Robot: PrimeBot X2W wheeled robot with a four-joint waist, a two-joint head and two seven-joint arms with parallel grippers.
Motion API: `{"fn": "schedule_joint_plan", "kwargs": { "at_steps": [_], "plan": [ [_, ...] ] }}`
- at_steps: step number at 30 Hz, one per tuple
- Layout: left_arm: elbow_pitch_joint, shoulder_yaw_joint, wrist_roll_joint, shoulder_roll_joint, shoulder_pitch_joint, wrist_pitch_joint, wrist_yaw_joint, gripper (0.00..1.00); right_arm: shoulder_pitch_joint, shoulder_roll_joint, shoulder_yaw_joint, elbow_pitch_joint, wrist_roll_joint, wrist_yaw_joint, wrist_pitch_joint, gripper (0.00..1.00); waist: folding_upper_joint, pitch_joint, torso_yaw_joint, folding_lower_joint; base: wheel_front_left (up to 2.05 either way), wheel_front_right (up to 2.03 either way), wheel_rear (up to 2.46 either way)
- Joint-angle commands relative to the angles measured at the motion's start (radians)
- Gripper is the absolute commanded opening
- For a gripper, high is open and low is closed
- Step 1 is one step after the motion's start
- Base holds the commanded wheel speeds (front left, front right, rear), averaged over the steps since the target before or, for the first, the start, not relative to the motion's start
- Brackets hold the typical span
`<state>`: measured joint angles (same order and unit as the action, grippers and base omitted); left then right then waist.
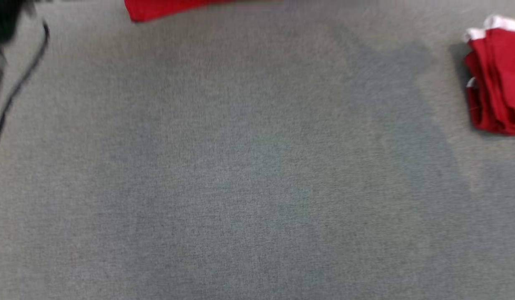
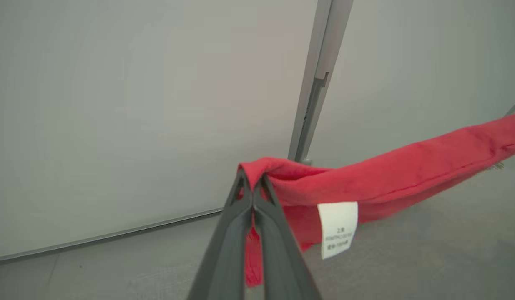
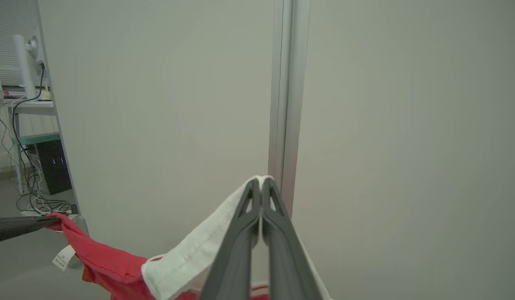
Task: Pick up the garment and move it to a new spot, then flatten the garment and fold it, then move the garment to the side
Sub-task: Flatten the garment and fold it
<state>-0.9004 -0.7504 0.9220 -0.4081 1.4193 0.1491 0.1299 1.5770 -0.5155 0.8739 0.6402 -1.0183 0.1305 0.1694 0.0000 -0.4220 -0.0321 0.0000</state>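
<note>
The grey bench (image 1: 240, 166) is looked down on steeply by the head camera. The left gripper (image 2: 252, 179) and right gripper (image 3: 261, 183) are each looked along from close behind, toward a pale wall (image 2: 115, 104) beyond; the red garment (image 2: 407, 171) at their tips is shared.

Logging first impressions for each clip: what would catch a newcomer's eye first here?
A red garment hangs stretched between both arms: the left gripper pinches one red end near its white label, the right gripper pinches its white trim. In the head view, a stack of folded red garments sits at the right edge of the grey table.
</note>
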Motion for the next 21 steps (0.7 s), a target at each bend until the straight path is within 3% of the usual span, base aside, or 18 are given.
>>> {"fn": "schedule_joint_plan", "kwargs": {
  "at_steps": [1, 7, 14, 17, 21],
  "plan": [
    [0.01, -0.011, 0.028, -0.016, -0.046, 0.011, 0.001, 0.0, -0.05, -0.023, 0.024, -0.014, -0.018, 0.001, 0.008, 0.0, 0.0, 0.09, -0.024, 0.0, 0.0, 0.0, 0.0],
    [0.061, -0.055, 0.133, -0.052, -0.262, 0.074, 0.001, 0.0, -0.254, -0.104, 0.144, -0.096, -0.094, 0.001, -0.018, 0.0, 0.0, 0.219, -0.041, 0.0, 0.0, 0.0, 0.0],
    [0.213, -0.108, 0.205, -0.122, -0.522, 0.127, 0.0, 0.0, -0.505, -0.205, 0.232, -0.214, -0.181, 0.001, -0.051, 0.0, 0.0, 0.347, -0.049, 0.0, 0.0, 0.0, 0.0],
    [0.318, -0.121, 0.239, -0.172, -0.631, 0.168, -0.023, 0.0, -0.61, -0.25, 0.251, -0.262, -0.215, 0.001, -0.059, 0.0, 0.0, 0.384, -0.047, 0.0, 0.0, 0.0, 0.0],
    [0.514, -0.137, 0.271, -0.268, -0.785, 0.209, -0.092, 0.0, -0.751, -0.307, 0.274, -0.329, -0.245, 0.001, -0.081, 0.0, 0.0, 0.417, -0.042, 0.0, 0.0, 0.0, 0.0]
  ]
}}
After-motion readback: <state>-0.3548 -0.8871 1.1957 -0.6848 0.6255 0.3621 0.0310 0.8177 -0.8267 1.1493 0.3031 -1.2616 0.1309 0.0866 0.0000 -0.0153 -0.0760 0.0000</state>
